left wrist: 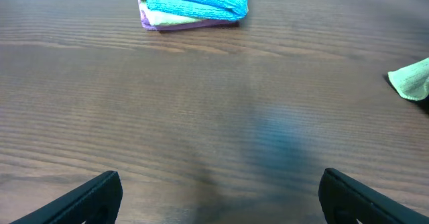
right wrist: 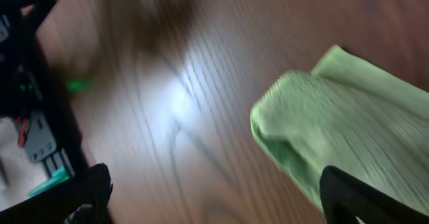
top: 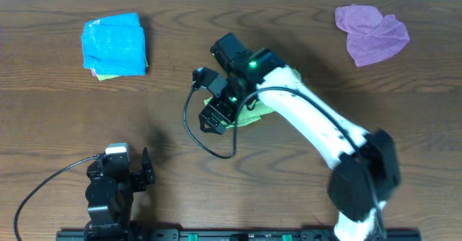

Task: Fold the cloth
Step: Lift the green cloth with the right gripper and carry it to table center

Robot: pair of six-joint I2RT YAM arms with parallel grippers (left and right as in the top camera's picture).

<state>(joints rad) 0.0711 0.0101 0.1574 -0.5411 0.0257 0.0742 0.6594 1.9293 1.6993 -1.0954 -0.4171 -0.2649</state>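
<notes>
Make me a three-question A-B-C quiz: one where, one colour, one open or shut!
1. Where is the purple cloth in the overhead view? A top left; B top right; C bottom middle.
2. What colour is the cloth by the right end effector? A blue; B purple; C lime-green.
3. The left end effector is: A open and empty; B shut; C holding cloth.
Answers: B, it lies top right. C, green shows in the right wrist view. A, jaws wide, only table between.

The wooden table (top: pixel 58 118) bears a lime-green cloth (right wrist: pixel 348 123), purple cloth (top: pixel 372 32) and blue-topped cloth stack (top: pixel 114 45).
</notes>
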